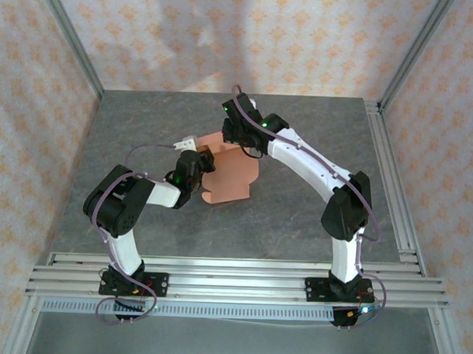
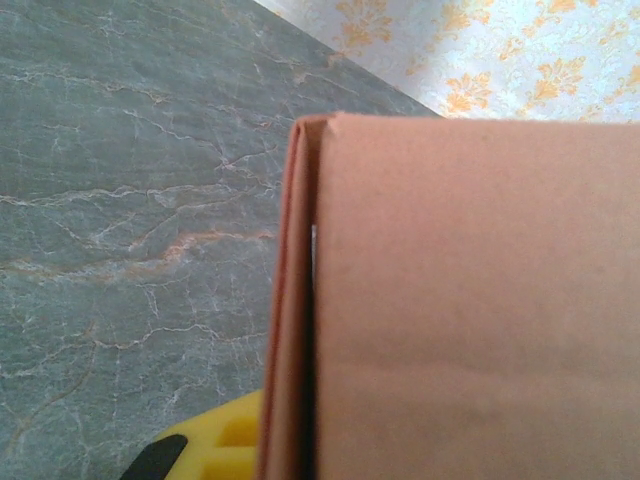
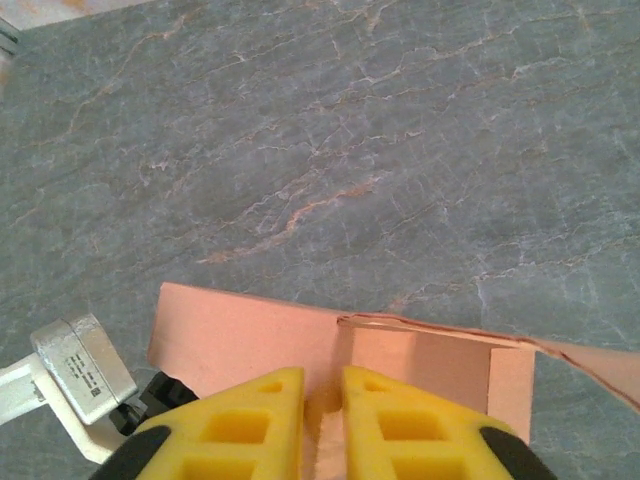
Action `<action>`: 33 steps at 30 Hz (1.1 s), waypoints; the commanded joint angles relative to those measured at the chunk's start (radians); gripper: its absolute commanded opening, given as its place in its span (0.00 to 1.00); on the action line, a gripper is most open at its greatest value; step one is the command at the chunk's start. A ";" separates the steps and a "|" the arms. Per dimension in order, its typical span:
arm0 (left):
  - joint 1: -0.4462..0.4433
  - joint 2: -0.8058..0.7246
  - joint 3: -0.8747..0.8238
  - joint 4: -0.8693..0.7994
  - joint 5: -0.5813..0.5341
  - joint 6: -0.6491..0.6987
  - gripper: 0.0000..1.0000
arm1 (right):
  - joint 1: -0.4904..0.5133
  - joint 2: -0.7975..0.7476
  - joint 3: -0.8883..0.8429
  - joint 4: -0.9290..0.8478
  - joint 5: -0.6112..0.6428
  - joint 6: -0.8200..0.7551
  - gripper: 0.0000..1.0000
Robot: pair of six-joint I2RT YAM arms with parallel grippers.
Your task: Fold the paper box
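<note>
Your box is thin salmon-orange card, matt and smooth. It is held up near the middle of the top view as a partly folded sheet with a notched upper edge. In the left wrist view it covers the right half of the frame as a flat panel. A second layer is folded close against its left edge, with a dark slit between the two. In the right wrist view a flat panel runs across the bottom, a flap with a sharp crease sits at centre right, and a thin edge runs off to the right.

Your left gripper sits at the box's left edge, clamped on the card. One yellow pad with square hollows shows at the bottom of its own view, just beside the folded edge. Your right gripper is at the box's top edge, its yellow fingers set a little apart with a sliver of card showing between them.

A silver-grey block on a white bracket pokes in at the lower left of the right wrist view, near the box. A lilac cable loops over the left arm.

The table is grey and stone-patterned, with pale and rusty veins. Aluminium rails cross the bottom of the top view, and cream wallpaper with orange motifs stands behind
</note>
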 commanded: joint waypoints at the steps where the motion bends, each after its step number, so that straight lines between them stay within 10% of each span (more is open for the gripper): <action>1: 0.007 -0.038 -0.011 0.008 -0.021 0.018 0.00 | -0.004 0.014 0.023 -0.010 -0.011 0.000 0.22; 6: 0.008 -0.036 -0.010 0.005 -0.021 0.016 0.00 | -0.004 0.004 0.028 -0.013 -0.016 -0.004 0.08; 11: 0.012 -0.044 -0.003 -0.028 -0.010 0.017 0.00 | -0.004 -0.096 -0.061 0.074 -0.013 -0.045 0.44; 16: 0.029 -0.053 0.008 -0.067 0.059 0.037 0.00 | -0.034 -0.291 -0.252 0.211 0.026 -0.154 0.58; 25: 0.037 -0.070 0.027 -0.064 0.303 0.079 0.00 | -0.339 -0.473 -0.514 0.314 -0.437 -0.293 0.58; 33: 0.037 -0.072 0.037 -0.044 0.368 0.075 0.00 | -0.369 -0.410 -0.473 0.193 -0.660 -0.489 0.38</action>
